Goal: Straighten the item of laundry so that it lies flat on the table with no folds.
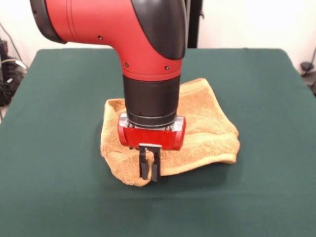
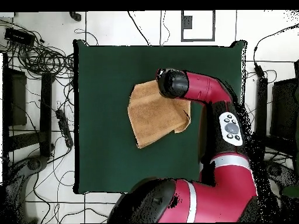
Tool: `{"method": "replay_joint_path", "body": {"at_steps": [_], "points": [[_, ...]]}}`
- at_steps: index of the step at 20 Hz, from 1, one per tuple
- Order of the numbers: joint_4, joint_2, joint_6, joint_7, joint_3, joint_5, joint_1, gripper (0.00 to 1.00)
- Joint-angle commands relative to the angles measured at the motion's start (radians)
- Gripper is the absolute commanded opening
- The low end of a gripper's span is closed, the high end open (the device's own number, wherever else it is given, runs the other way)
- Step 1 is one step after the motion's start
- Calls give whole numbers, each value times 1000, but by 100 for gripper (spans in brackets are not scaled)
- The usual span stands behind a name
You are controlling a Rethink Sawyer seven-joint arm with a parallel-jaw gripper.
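The orange-tan towel (image 1: 207,123) lies folded over on itself near the middle of the dark green table (image 1: 59,148), with doubled layers along its near edge. My gripper (image 1: 148,170) points straight down at the towel's near left corner. Its fingers (image 1: 143,168) are close together and pinch the cloth at that edge. In the overhead view the towel (image 2: 153,116) shows as a crumpled rectangle, and the arm's wrist (image 2: 173,83) covers its upper right corner and hides the gripper.
The red and black arm (image 2: 210,99) reaches over the table's right side in the overhead view. Cables and equipment (image 2: 41,64) lie on the floor off the table's left edge. Green table surface (image 2: 105,157) surrounds the towel.
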Motion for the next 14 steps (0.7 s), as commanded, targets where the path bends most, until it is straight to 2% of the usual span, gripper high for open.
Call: {"method": "replay_joint_path", "body": {"at_steps": [1,6,14], "points": [[-248,80,246,-179,171,-12,34,0],[-334,183,164,-238,237,-39,14,0],[-353,199,107,-250,267,-71,10,0]]}}
